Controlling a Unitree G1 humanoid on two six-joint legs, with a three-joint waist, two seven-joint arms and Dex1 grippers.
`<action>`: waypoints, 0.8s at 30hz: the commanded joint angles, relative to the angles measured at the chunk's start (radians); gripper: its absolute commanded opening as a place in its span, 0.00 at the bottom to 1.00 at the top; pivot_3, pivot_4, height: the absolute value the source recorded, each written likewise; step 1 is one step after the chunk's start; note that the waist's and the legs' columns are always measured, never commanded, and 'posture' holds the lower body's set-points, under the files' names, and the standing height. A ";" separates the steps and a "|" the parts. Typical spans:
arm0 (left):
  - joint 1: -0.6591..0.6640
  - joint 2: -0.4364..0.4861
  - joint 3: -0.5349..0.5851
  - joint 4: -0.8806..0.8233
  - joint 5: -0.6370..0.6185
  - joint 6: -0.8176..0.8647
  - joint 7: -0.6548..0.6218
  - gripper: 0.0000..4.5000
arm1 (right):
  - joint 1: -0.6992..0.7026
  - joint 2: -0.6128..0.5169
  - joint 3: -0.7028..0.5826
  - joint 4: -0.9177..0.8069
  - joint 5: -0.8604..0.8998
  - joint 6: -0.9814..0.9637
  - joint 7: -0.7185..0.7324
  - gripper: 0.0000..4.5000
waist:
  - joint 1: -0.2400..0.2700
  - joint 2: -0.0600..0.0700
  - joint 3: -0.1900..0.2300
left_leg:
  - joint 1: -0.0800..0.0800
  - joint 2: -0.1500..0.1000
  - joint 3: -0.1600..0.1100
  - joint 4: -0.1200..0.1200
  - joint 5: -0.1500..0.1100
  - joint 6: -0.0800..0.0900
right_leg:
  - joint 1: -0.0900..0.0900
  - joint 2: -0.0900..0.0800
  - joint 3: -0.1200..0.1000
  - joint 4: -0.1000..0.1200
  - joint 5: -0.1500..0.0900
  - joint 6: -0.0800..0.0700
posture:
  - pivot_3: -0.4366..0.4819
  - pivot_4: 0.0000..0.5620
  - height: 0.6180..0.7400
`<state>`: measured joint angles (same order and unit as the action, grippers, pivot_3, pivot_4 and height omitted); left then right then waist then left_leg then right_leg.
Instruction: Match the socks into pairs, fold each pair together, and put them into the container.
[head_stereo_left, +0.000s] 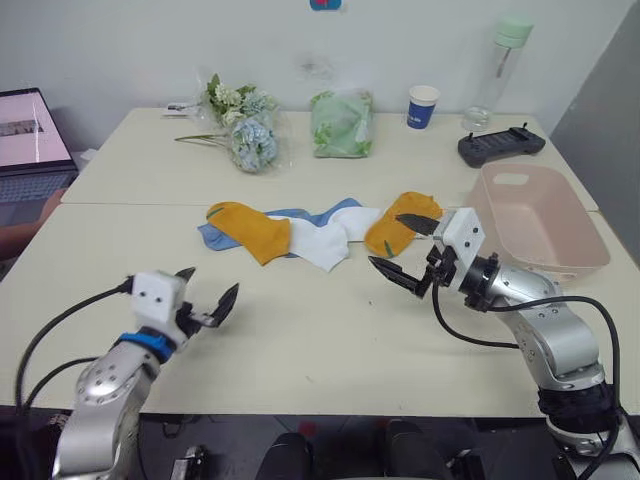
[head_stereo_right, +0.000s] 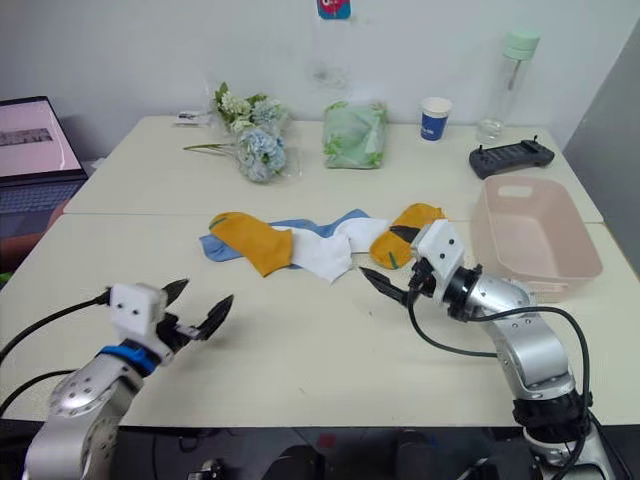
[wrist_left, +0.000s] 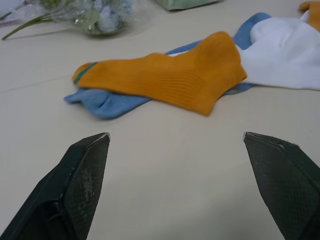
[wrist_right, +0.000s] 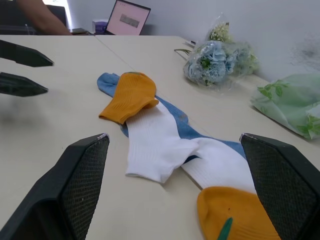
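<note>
Plainly, both grippers, left (head_stereo_left: 207, 296) and right (head_stereo_left: 407, 250), hold fingers spread empty near unlabelled socks (head_stereo_left: 300, 232).

pale table (head_stereo_left: 300, 360), white wall (head_stereo_left: 120, 50) behind, laptop (head_stereo_left: 30, 140) at left.

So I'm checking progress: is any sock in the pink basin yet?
No. The pink basin sits bare inside, and the socks lie in a row on the table beside it.
</note>
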<state>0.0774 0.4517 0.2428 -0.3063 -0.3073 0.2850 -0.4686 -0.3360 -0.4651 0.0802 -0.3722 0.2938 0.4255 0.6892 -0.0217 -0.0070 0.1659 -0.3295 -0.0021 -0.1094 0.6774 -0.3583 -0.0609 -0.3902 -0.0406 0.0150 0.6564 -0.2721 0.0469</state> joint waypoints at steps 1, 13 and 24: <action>-0.095 -0.044 -0.056 0.010 0.016 0.014 0.045 0.99 | -0.007 0.000 -0.010 0.004 -0.002 -0.014 -0.011 1.00 | -0.001 0.000 0.000 | 0.000 0.000 0.000 0.000 0.000 0.000 | 0.000 -0.001 0.000 -0.001 0.000 0.000 | 0.48 0.27 1.00; -0.336 -0.155 -0.191 0.266 0.138 -0.018 0.139 0.99 | -0.011 0.034 -0.001 0.027 -0.016 -0.030 -0.045 1.00 | -0.009 0.000 0.000 | -0.001 -0.001 0.000 -0.001 0.000 -0.001 | -0.001 -0.002 0.001 -0.003 0.000 0.001 | 0.48 0.27 1.00; -0.380 -0.162 -0.179 0.346 0.178 -0.100 0.174 0.40 | -0.004 0.062 0.013 -0.019 -0.016 0.017 -0.088 1.00 | -0.007 0.000 0.000 | -0.001 -0.003 -0.001 0.000 0.001 -0.001 | -0.001 -0.005 0.001 -0.003 0.000 0.001 | 0.48 0.27 1.00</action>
<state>-0.2875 0.2887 0.0495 0.0526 -0.1330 0.2156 -0.2963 -0.3322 -0.4015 0.0950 -0.3404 0.2752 0.4359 0.6082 -0.0286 -0.0068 0.1660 -0.3311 -0.0051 -0.1104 0.6769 -0.3576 -0.0620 -0.3917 -0.0457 0.0158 0.6533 -0.2721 0.0484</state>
